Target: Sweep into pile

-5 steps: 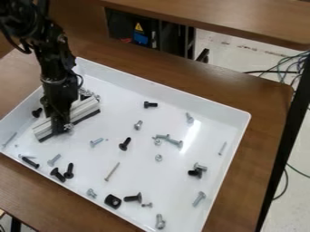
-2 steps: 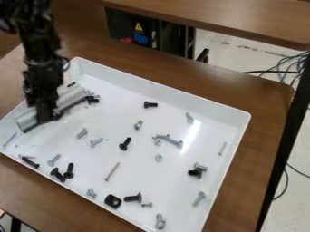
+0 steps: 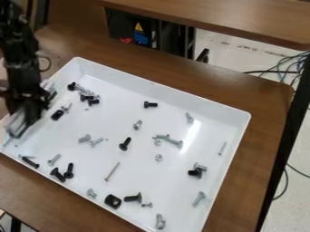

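Clearly, the loose screws lie to the right and lower right of the gripper, scattered across the white tray. At the left of the frame, the gripper looks closed on the sweeper, though blur softens the grip. Its long axis slants from lower left to upper right, beside the tray's left wall. Nearest are a black fastener and, farther up, a small cluster. Sweeping rightward probably needs the blade inside that wall, flat on the floor.
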